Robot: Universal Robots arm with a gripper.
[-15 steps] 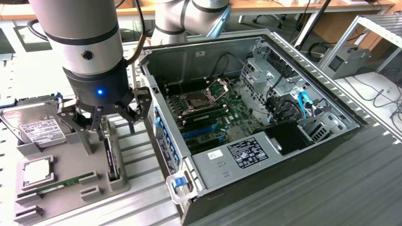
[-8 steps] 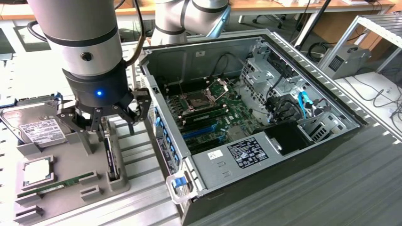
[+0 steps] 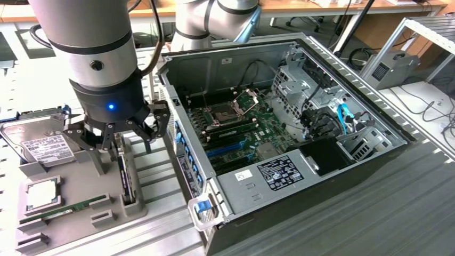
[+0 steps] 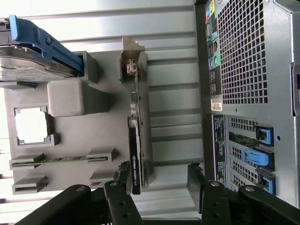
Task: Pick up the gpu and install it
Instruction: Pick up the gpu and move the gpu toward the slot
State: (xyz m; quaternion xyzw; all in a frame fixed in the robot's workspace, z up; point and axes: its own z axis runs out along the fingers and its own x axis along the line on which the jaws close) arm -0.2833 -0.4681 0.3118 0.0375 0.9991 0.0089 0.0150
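Note:
The gpu stands on its long edge in a slot along the side of the grey holder tray nearest the computer case. In the wrist view the gpu appears edge-on as a thin black strip, with its silver bracket at the far end. My gripper hangs open just above the card's end, touching nothing. Seen from the wrist, the gripper straddles the card, which lies close to one fingertip and well clear of the other.
The tray also carries a silver hard drive with a blue bracket, a CPU and a green RAM stick. The open computer case lies on the exterior view's right, motherboard exposed. Its rear panel has blue slot latches.

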